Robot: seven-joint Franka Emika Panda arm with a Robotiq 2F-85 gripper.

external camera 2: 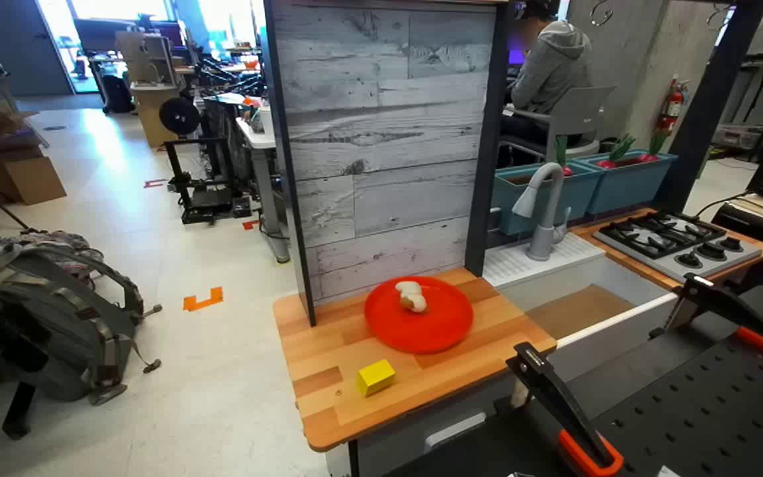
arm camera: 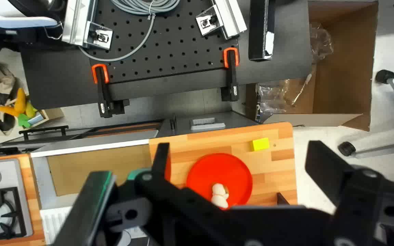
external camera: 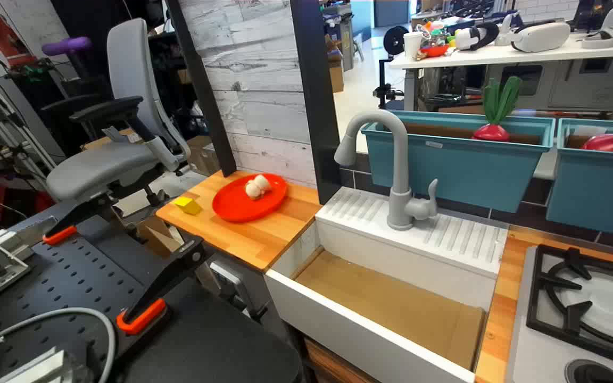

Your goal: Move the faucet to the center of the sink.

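Jaws apart, grey gooseneck faucet (external camera: 400,165) upright

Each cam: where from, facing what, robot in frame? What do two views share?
Exterior view: high, before the sink, angled down across it to the faucet; this robot unseen.
Exterior view: high, before the counter, facing the grey panel; this robot unseen.
Wrist view: overhead, looking down on counter and pegboard; open end effector at the bottom.
Shared: both exterior views show faucet, sink, counter, red plate, yellow block.
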